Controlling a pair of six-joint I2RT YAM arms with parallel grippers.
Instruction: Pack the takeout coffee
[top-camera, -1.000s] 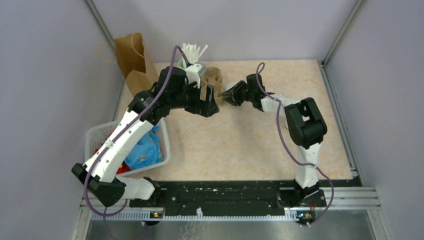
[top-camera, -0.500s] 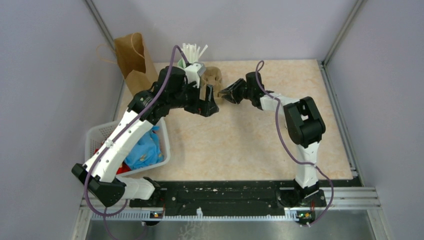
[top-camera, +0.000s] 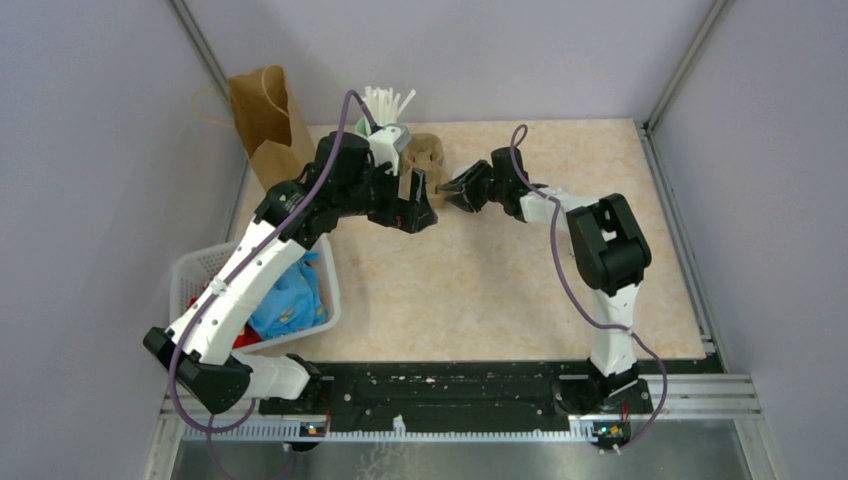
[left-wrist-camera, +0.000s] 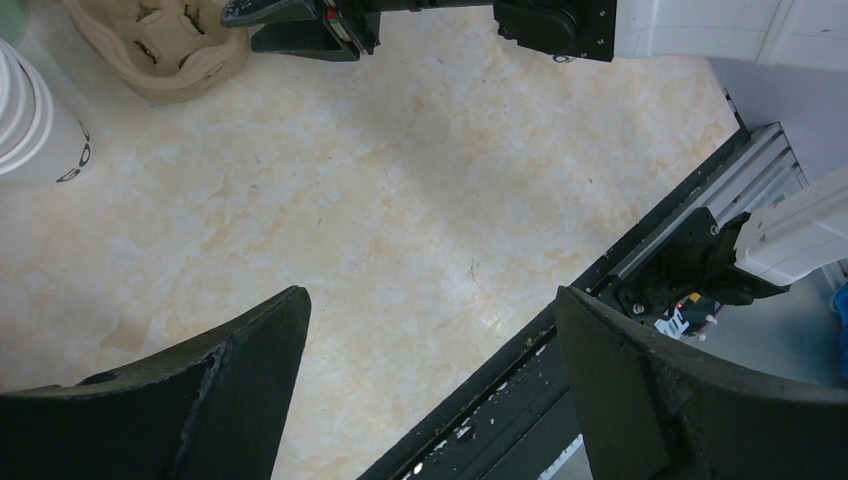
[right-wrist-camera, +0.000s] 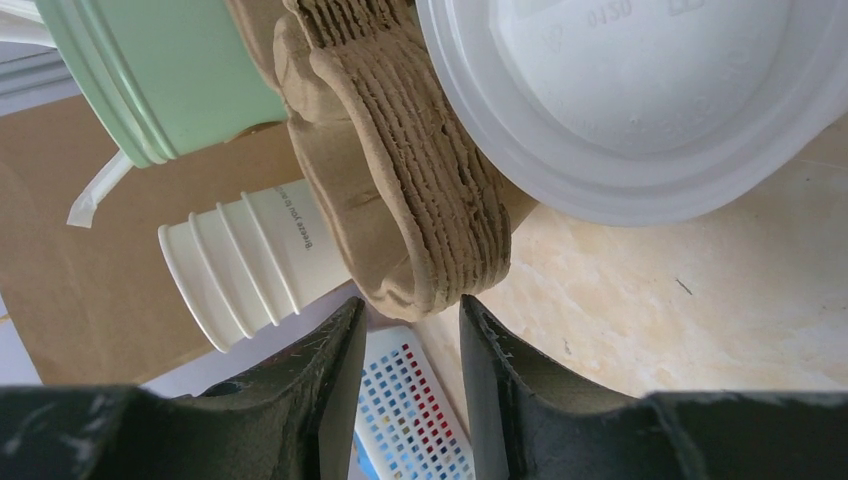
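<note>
Cropped at edges
White plastic lid (right-wrist-camera: 640, 90) runs off the right wrist view's upper right; paper cup stack (left-wrist-camera: 40, 130) off left wrist's left edge

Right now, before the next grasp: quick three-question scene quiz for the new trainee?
1. True or false: the left gripper is shut on a lid.
2. What sits at the right gripper's fingertips? A) pulp carrier stack B) blue cloth C) white basket
3. Fill in: the straws stand in a ___ cup.
Key: 1 false; 2 A; 3 green.
</note>
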